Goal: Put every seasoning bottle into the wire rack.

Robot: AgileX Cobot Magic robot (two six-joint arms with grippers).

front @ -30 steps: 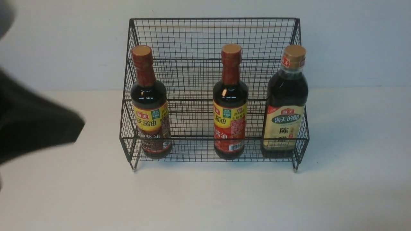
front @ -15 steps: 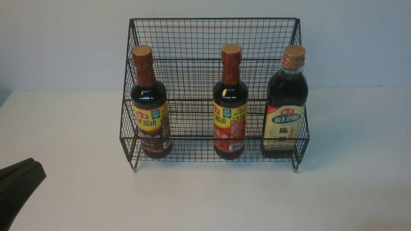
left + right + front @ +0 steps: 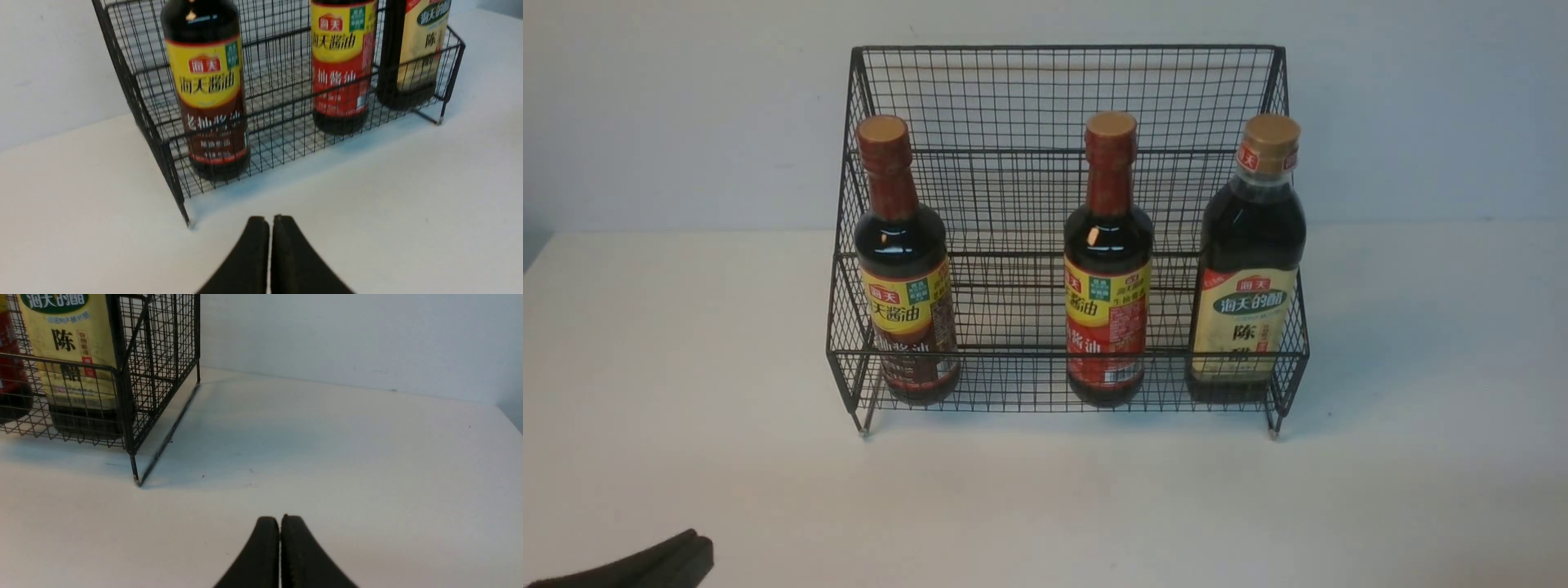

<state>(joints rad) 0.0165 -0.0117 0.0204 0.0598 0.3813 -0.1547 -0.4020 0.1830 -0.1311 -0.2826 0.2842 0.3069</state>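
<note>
Three seasoning bottles stand upright on the lower tier of the black wire rack [image 3: 1062, 90]. A slim red-necked bottle [image 3: 903, 269] is at its left end, a second slim one [image 3: 1107, 269] in the middle, and the broader cream-label bottle [image 3: 1250, 269] at its right end. My left gripper [image 3: 690, 547] shows at the front view's bottom left corner, low over the table and well away from the rack, and it is shut and empty [image 3: 270, 220]. In its wrist view my right gripper [image 3: 280, 519] is shut and empty, with the rack's right corner [image 3: 130, 416] ahead of it.
The rack [image 3: 163, 134] stands on a white table [image 3: 1054, 506] close to a pale wall [image 3: 645, 106]. The table's left edge [image 3: 535, 245] shows at the far left.
My left arm has dropped back from the rack's left side toward the bottom left corner of the front view. The bottles and rack have not moved.
</note>
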